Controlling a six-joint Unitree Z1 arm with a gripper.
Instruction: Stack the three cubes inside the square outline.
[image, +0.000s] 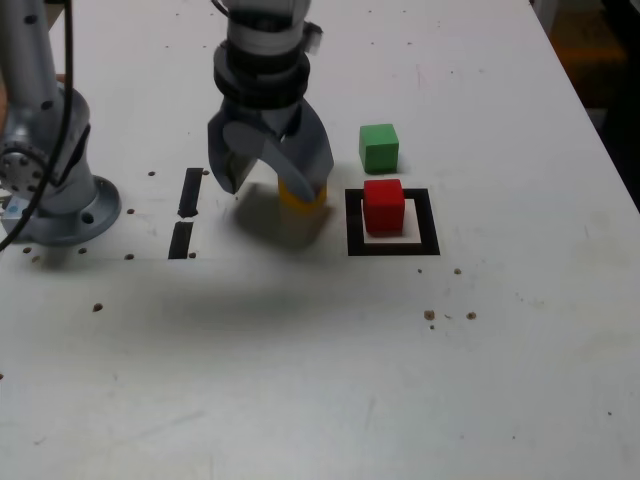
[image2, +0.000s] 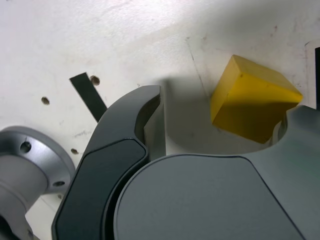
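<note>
The yellow cube rests on the table to the exterior view's left of the square outline. My gripper hangs low over it, open, with the cube close against one finger and a wide gap to the other. In the wrist view the yellow cube lies between the spread jaws of the gripper, touching or nearly touching one of them. The red cube sits inside the outline. Just behind the outline, outside it, stands the green cube.
Two short black strips lie on the table to the exterior view's left of the gripper. The arm's round base stands at the far left. Small screw holes dot the white table.
</note>
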